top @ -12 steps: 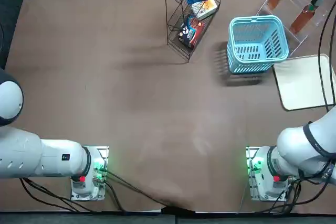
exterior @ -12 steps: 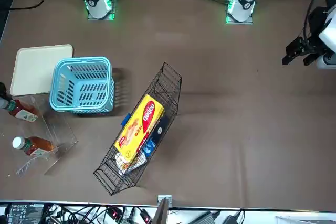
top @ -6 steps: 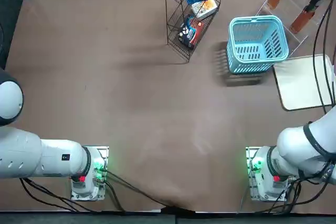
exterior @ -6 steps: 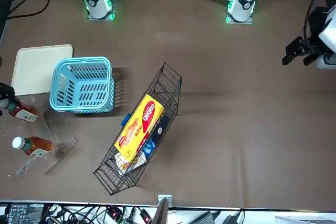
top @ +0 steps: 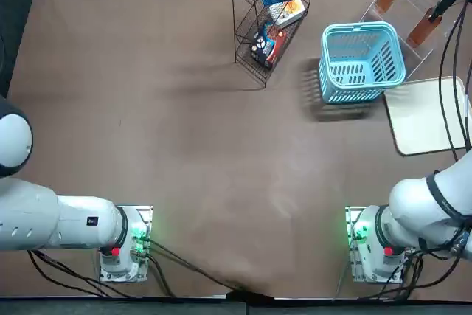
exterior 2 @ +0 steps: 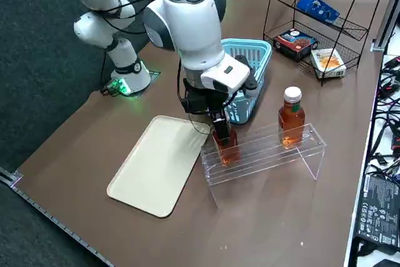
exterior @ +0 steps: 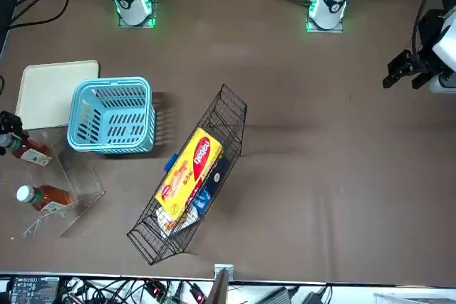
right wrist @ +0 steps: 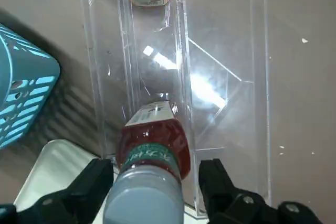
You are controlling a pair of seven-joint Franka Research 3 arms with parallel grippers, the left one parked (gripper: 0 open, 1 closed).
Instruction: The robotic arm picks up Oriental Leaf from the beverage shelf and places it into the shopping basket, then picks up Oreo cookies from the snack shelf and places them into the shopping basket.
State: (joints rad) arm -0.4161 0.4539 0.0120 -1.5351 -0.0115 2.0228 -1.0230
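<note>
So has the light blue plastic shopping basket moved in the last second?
No. The light blue plastic shopping basket sits in the same spot beside the flat white tray.

We see our right gripper [right wrist: 152, 192] in matt black plastic, its fingers [right wrist: 97, 174] spread either side of the Oriental Leaf [right wrist: 152, 142] bottle, whose clear plastic shines over amber tea, with a smooth pale cap between the fingers. Under the gripper the beverage shelf [right wrist: 220, 93] is glossy see-through acrylic catching bright glare. Just beside it the shopping basket [right wrist: 21, 93] looks like smooth light blue plastic. The table [right wrist: 299, 77] reads as matt brown, faintly cloth-like.
</note>
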